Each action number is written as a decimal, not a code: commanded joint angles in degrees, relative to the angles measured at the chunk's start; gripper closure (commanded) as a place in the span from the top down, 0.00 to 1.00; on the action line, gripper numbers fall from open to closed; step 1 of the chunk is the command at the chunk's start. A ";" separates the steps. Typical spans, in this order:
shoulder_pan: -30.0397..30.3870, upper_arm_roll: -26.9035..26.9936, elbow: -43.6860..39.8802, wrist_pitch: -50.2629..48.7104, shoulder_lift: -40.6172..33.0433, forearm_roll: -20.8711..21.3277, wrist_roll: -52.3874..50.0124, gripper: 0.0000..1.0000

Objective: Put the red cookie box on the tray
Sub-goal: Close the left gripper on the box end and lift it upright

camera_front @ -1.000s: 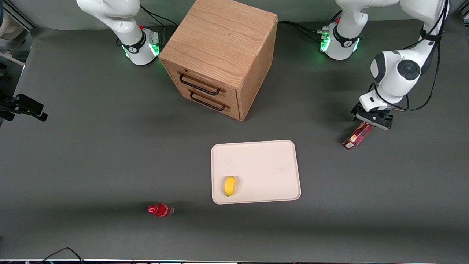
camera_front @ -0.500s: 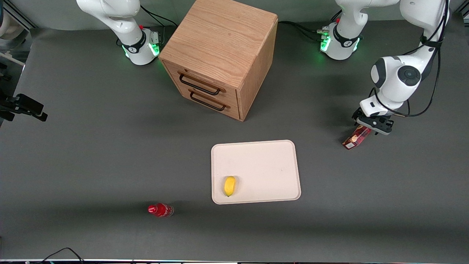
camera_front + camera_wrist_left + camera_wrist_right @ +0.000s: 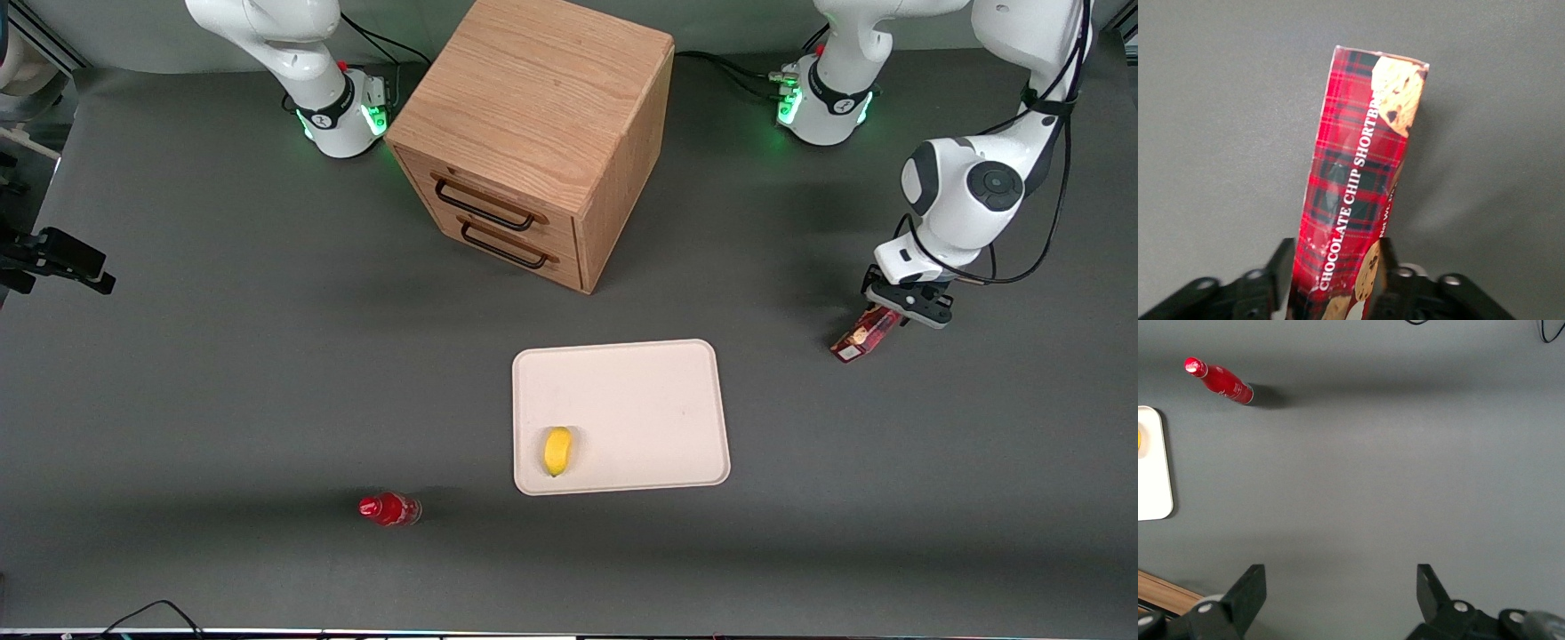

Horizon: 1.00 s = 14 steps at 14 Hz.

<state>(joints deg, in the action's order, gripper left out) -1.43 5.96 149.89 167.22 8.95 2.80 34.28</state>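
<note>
In the lower part of the front frame, toward the parked arm's end of the dark grey table, a small red bottle is lying on its side, well apart from everything else. In the upper middle of that frame a wooden drawer cabinet is standing at an angle, showing two drawers with dark handles. Nearer to the camera than the cabinet, at about the centre of the frame, the tray is lying flat on the table, and a yellow lemon is resting on it close to the corner that is nearest the bottle; the remainder of the tray's cream surface is showing bare. Toward the working arm's end of the table, in the middle height of the frame and well apart from the tray, the red cookie box is lying on the table at a slant, its pale end pointing toward the camera. The gripper is sitting low over the end of the box that is farther from the camera. In the left wrist view the box is showing its red tartan print, cookie pictures and white lettering, and it is running out lengthwise from between the gripper's black fingers, which are pressing against its two long sides and so are grasping it near one end.
</note>
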 commanded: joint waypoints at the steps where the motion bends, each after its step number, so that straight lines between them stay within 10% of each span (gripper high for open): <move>1: 0.38 0.37 -0.39 -0.84 -0.07 0.28 1.05 0.00; 5: 0.29 0.37 -3.01 -4.94 -0.86 0.28 0.96 0.00; 14: 0.12 0.64 -30.83 -56.76 -13.08 0.28 1.05 0.00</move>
<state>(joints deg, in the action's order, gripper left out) -1.16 6.46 127.60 121.84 -2.93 2.79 34.50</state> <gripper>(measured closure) 0.947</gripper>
